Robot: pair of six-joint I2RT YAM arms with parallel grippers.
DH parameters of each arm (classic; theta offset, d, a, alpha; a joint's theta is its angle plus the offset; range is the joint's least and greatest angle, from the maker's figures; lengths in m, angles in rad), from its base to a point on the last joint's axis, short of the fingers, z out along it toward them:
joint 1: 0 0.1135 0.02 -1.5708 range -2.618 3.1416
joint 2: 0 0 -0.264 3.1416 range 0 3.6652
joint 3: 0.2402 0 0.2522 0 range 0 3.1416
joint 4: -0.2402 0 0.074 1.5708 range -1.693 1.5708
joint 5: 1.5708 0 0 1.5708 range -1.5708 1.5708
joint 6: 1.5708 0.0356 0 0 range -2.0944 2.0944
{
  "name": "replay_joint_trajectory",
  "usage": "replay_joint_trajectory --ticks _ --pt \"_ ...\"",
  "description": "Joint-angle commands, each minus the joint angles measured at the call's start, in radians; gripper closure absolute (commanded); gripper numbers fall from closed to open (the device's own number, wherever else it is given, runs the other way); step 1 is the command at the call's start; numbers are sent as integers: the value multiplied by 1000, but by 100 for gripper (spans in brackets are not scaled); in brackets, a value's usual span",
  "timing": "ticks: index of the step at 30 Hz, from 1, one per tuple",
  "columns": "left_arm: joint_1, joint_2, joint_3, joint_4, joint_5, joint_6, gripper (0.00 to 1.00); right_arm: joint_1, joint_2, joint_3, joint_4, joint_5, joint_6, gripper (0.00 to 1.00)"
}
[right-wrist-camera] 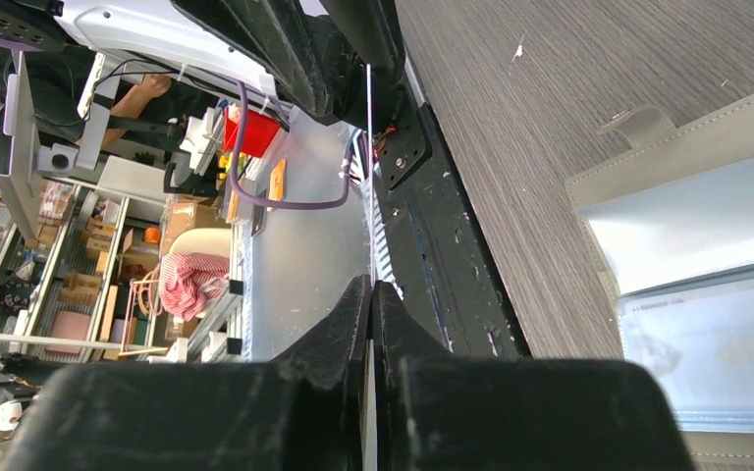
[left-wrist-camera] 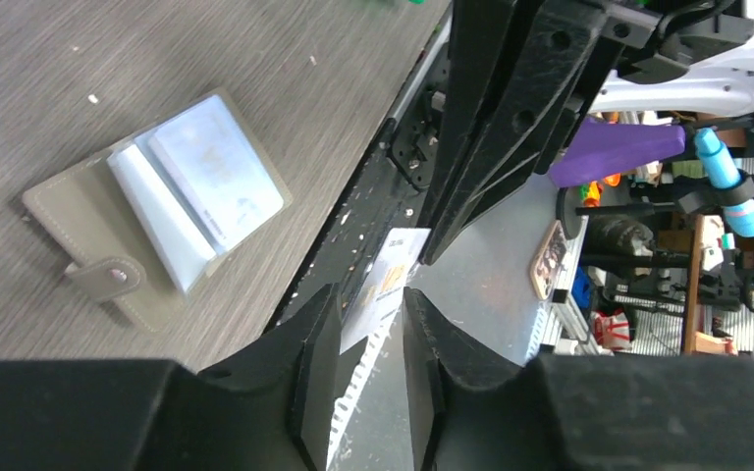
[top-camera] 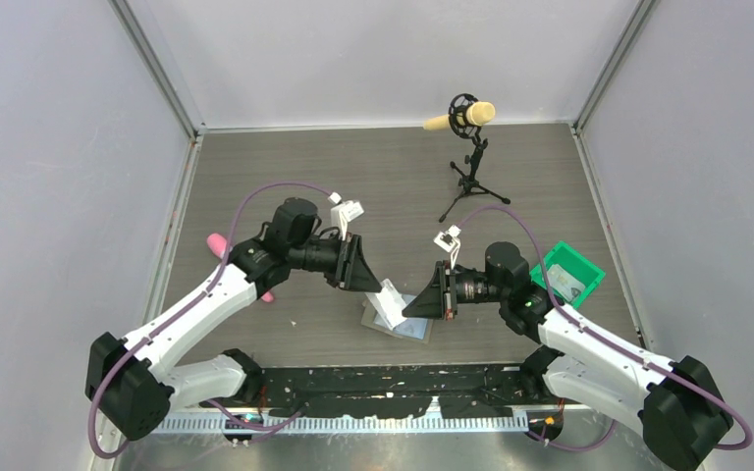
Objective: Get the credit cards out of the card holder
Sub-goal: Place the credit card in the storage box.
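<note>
Left wrist view, mid-frame: our right gripper (right-wrist-camera: 370, 289) pinches a credit card (left-wrist-camera: 393, 265), likely for handover; left gripper (left-wrist-camera: 368, 294) closing around it.

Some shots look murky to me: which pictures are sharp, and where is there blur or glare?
Top external: evenly lit, sharp, soft shadows. Left wrist: card holder crisp, left end effector dark and soft up close. Right wrist: holder's clear pockets pale and hazy.
</note>
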Motion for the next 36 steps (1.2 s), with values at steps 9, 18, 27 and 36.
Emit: replay_joint_trajectory --ticks 9,18,27,36 --pt "9 6 -30 184 71 -132 100 -2 -63 27 -3 184 44 78" --pt "9 5 -146 502 2 -385 100 -1 -138 -132 216 362 254 49" --pt "9 -22 -175 584 -110 -453 100 -1 -209 -179 195 469 310 49" --pt "10 -24 -200 589 -162 -458 100 -3 -251 -210 248 528 350 84"
